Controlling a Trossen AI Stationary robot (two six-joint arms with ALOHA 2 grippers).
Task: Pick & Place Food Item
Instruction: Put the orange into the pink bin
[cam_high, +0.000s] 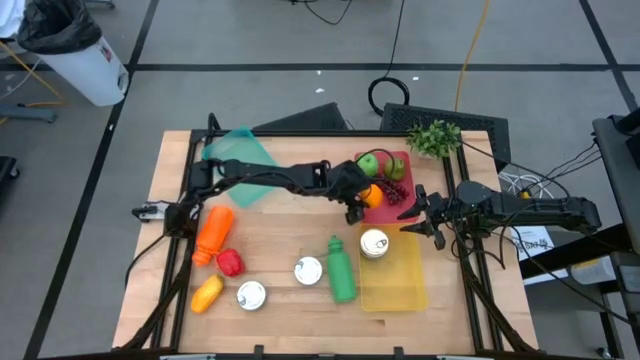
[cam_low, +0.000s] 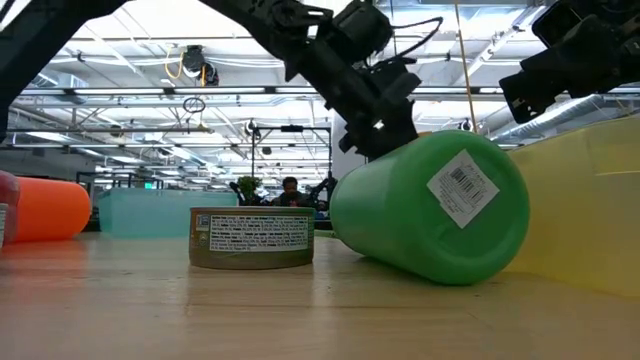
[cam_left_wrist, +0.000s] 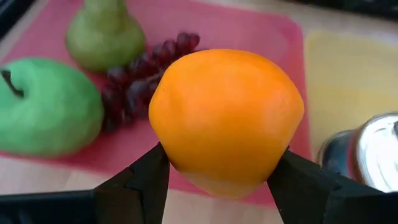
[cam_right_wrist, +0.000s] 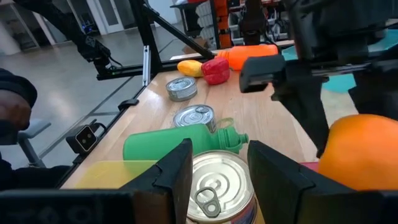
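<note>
The left claw (cam_high: 368, 203) is gripping the orange (cam_left_wrist: 227, 118) between both fingers, just above the red mat's (cam_high: 400, 207) edge. Lifting straight is keeping it clear of the grapes (cam_left_wrist: 140, 78) (judged). The right claw (cam_high: 420, 222) is waiting open by the can (cam_right_wrist: 217, 180).

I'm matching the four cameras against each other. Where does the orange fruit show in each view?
High: orange fruit in the left gripper, at the red mat's edge.
Low: not visible.
Left wrist: centre, between fingers.
Right wrist: right edge.
Shared landmark: silver can.
</note>
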